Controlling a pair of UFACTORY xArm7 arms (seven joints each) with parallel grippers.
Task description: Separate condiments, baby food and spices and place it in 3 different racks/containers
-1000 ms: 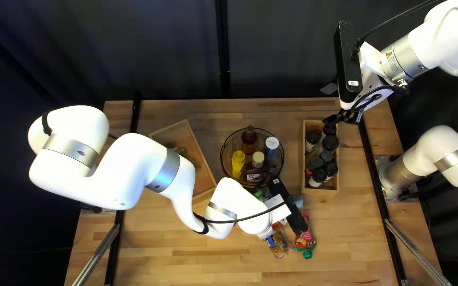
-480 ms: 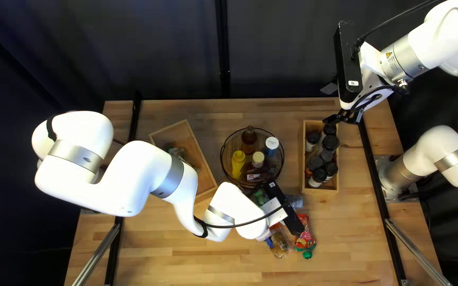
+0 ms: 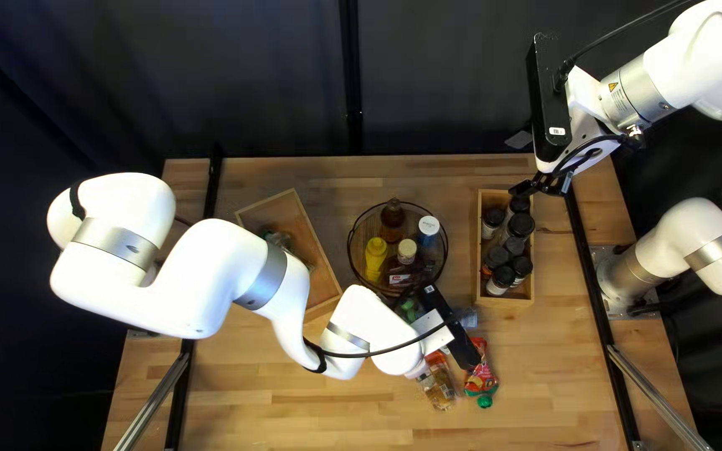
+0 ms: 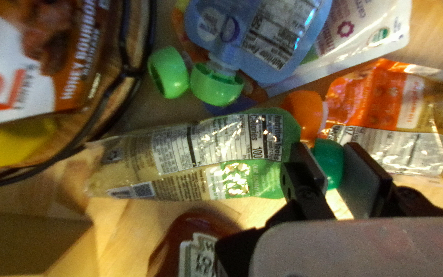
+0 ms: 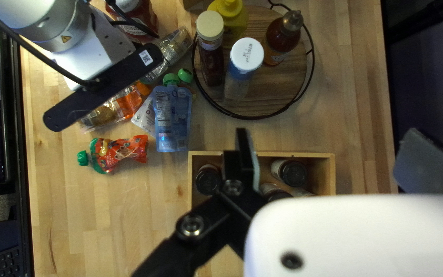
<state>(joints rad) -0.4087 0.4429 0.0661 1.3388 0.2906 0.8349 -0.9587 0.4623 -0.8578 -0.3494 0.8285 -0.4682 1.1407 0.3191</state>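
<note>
The left gripper (image 3: 463,336) is closed to a narrow gap, and in its wrist view a green cap (image 4: 330,172) is held between its fingers. The green pouch (image 4: 190,154) lies just beside the fingertips, stretched toward the wire rack (image 3: 351,242), which is placed to the far left. The orange pouch (image 4: 380,102) lies on the near side of the held cap, and the blue pouch (image 4: 278,41) lies beyond it. The red pouch (image 3: 480,380) is seen on the table, nearer and to the right.

The right gripper (image 3: 521,164) is spread wide, with nothing held, above the far end of the spice box (image 3: 480,250). Bottles are contained in the rack, and dark-lidded jars (image 3: 521,225) in the box.
</note>
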